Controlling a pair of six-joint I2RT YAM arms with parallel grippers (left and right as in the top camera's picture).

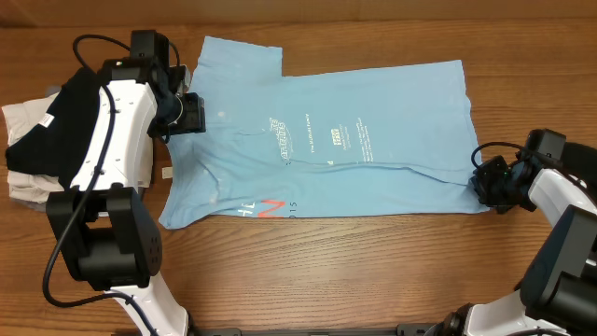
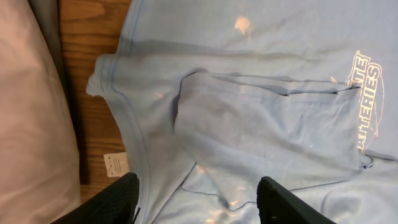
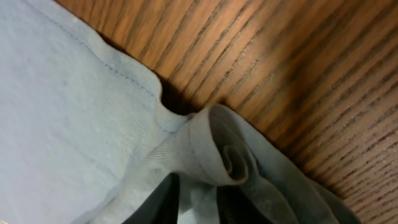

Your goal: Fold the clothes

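Pinching at the hem: my right fingers [image 3: 158, 205] are drawn narrow on the rolled hem [image 3: 227, 158] at the corner of the T-shirt [image 1: 373, 149] nearest my right arm. The cloth bunches up between them, which I take as a grip meant to lift that edge.
Left fingers: my left fingers [image 2: 115, 202] stand wide and hold nothing. They hang well above the shirt beside the neckband [image 2: 127, 134], placed, I think, to take the opposite end.
T-shirt: it lies spread and mostly flat across the middle of the worktop [image 1: 373, 271], neck toward my left arm and hem toward my right. The lettering [image 1: 280, 131] faces up.
Flap: one part of the shirt [image 2: 267, 137] lies doubled over the body under my left wrist. I cannot tell whether it is a sleeve.
Pile: black and pale garments [image 1: 28, 140] sit heaped at the far left edge, clear of the shirt, probably so they stay out of the fold.
Tag: a small white tag [image 2: 115, 163] lies on the bare wood just beside the shirt's edge.
Step in hand: securing both ends after the first fold, which looks already made.
Risk: the rolled hem is a thin hold, so a quick pull might slip it free.
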